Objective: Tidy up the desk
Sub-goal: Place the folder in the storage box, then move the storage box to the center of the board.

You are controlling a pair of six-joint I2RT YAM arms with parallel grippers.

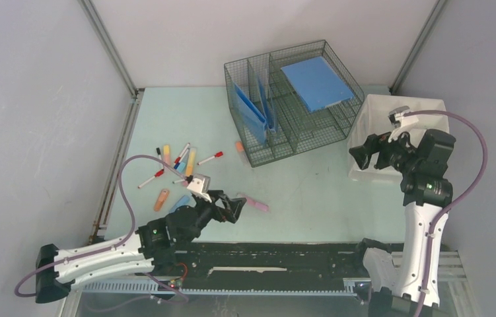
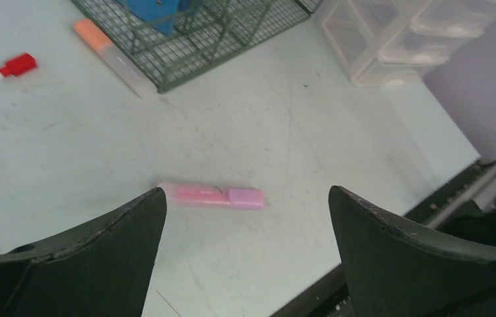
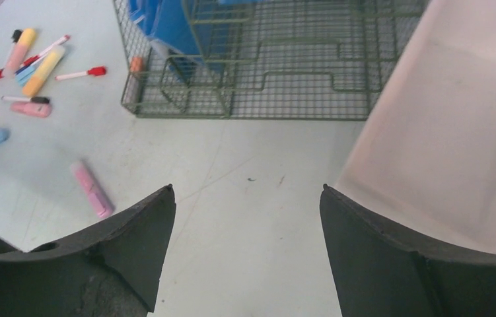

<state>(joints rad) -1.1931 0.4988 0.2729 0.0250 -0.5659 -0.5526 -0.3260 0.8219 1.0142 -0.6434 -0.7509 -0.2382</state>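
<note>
Desk [image 1: 311,198] fills centre of overhead frame. Pink highlighter [image 1: 256,204] lies on it lower centre, just right of left gripper [image 1: 237,207], apart from marker scatter [image 1: 179,162] at left. Left gripper spread wide, empty. In left wrist view, highlighter's long axis runs left-right, along closing line rather than across it, so wrist likely needs about a quarter turn. Right gripper [image 1: 358,156] also spread, empty, at right by clear drawer unit [image 1: 374,125], well apart; left arm nearer. Wire basket [image 1: 278,148] upper centre.

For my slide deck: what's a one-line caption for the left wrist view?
Open left gripper frames a pink highlighter lying on the desk, wire basket beyond.
</note>
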